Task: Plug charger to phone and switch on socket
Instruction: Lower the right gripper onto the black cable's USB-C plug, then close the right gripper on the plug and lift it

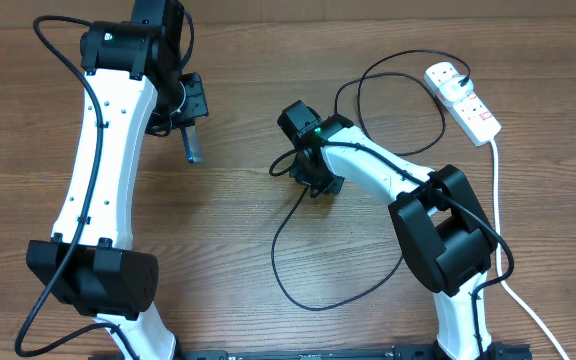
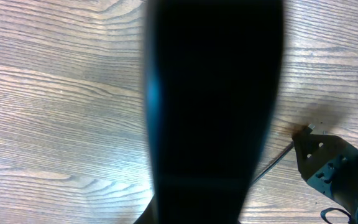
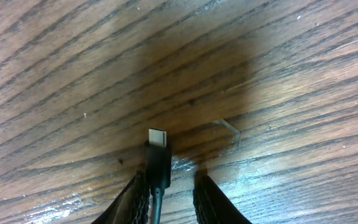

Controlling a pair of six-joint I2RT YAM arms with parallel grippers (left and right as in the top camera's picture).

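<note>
My left gripper (image 1: 190, 118) is shut on the phone (image 1: 193, 145), which it holds edge-on above the table's back left. In the left wrist view the phone (image 2: 213, 93) is a broad dark shape that hides the fingers. The charger (image 1: 278, 250) is a thin black cable that loops over the table to the socket (image 1: 465, 100) at the back right. Its connector tip (image 3: 157, 146) lies on the wood between the fingers of my right gripper (image 3: 169, 180). The tip rests against the left finger (image 3: 138, 199), with a gap to the right finger (image 3: 213, 202). The right gripper (image 1: 313, 185) is low at the table's middle.
A thick white cord (image 1: 498, 200) runs from the socket down the right side towards the front edge. The right arm's black base (image 1: 403, 349) stands at the front right, the left arm's base (image 1: 93, 275) at the front left.
</note>
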